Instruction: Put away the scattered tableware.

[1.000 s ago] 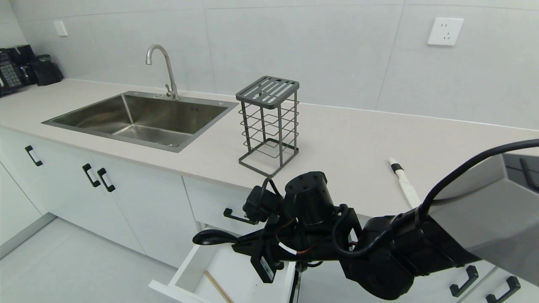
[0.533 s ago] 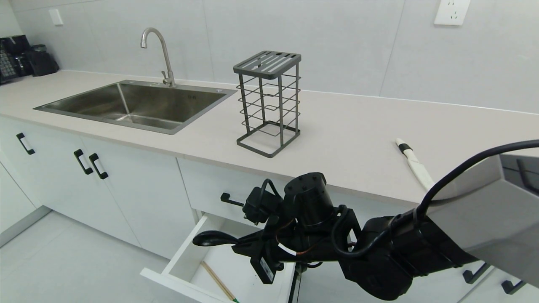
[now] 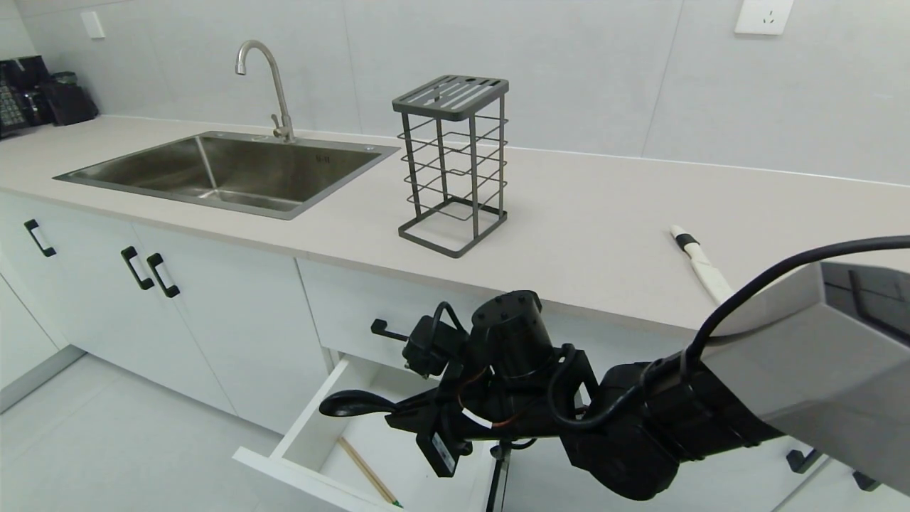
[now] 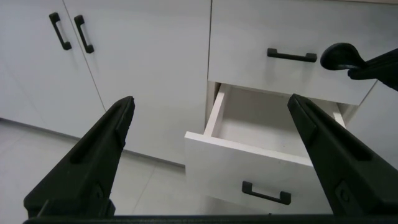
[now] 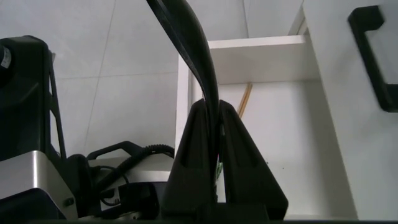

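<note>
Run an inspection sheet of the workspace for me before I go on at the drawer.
Surface: beige counter, carrying a rack and one utensil.
Job's things: black spoon held by its handle at the open drawer; wooden stick lying inside the drawer; white utensil with a black band on the counter, its near end hidden by the right arm.
Clutter: wire rack, upright on the counter.
Grippers: right gripper shut on the spoon; left gripper open, holding nothing.
Cables: black cable arcing over the right arm.
Surroundings: sink, tap, wall socket, black appliances.
</note>
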